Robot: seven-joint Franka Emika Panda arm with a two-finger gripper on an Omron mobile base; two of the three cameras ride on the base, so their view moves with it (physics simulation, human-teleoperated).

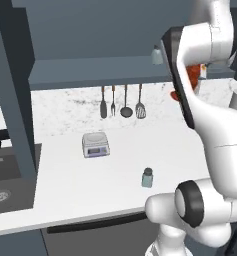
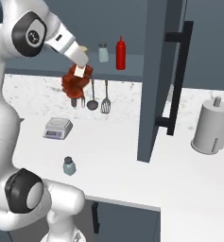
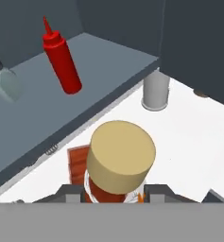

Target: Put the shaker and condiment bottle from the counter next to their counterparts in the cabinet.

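Dark red maple bottle (image 2: 75, 84) is pinched in my pincer (image 3: 116, 191), cork cap (image 3: 121, 156) sticking up between the fingertips, and it's hanging in the air just below the front edge of the cabinet shelf (image 2: 132, 66). On that shelf I can see the red squeeze bottle (image 2: 120, 53) with a small shaker (image 2: 103, 52) beside it. Other shaker (image 1: 147, 177) sits on the white table (image 1: 90, 180), near the front edge, well apart from the kitchen scale (image 1: 95, 145). Paper towel roll (image 2: 211, 126) stands off to the right.

Arm raised high, end effector (image 2: 80, 62) clamped on condiment bottle (image 2: 75, 83).
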